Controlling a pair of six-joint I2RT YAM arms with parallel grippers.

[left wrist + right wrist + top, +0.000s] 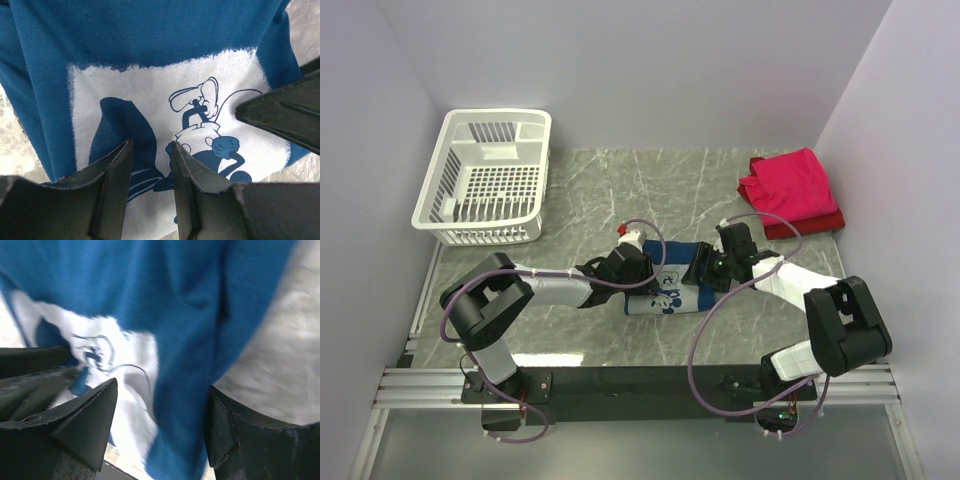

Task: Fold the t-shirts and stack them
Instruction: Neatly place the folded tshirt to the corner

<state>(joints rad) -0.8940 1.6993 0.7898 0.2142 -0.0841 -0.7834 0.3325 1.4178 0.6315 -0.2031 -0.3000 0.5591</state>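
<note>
Blue t-shirt (675, 290) bundled up, left gripper (151, 145) narrowly open over it, right gripper (161, 386) spread wide

Blue t-shirt (150, 35) with white cartoon print (150, 85) across centre; left end effector (151, 145) at 6 o'clock, fingers (117, 180) parted over print; right end effector's finger (280, 115) at 3 o'clock.

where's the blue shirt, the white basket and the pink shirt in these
blue shirt (150, 30): left wrist view, plain cloth above the white patch
white basket (505, 185): top view, its slotted floor
pink shirt (790, 185): top view, middle of its upper face
</note>
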